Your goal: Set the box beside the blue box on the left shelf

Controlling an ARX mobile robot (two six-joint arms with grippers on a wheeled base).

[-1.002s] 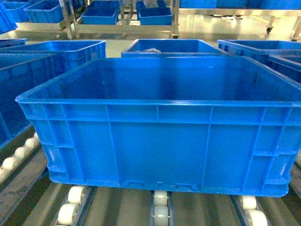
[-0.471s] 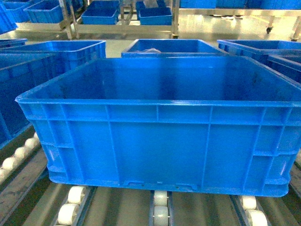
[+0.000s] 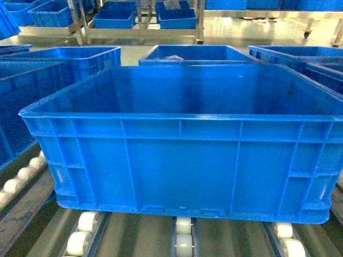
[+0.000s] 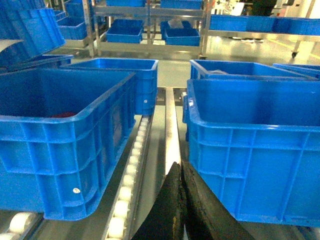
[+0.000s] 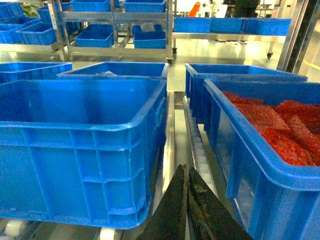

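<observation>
Head view shows only the box [image 3: 182,155] on the roller shelf [image 3: 80,235]; wrist views reveal left gripper [image 4: 181,200] and right gripper [image 5: 186,205], jaws together

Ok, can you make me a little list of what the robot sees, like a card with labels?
Main thing: big blue crate, open top, looks empty inside
Sits on: left shelf, its white roller wheels under the crate
Neighbor on left: another blue crate, apart from it, roller rail between
Neighbor on right: crate holding red stuff
Left gripper: shut, holding nothing, low in the gap beside the crate
Right gripper: shut, holding nothing, low between two crates
Far back: metal racks with more blue crates
</observation>
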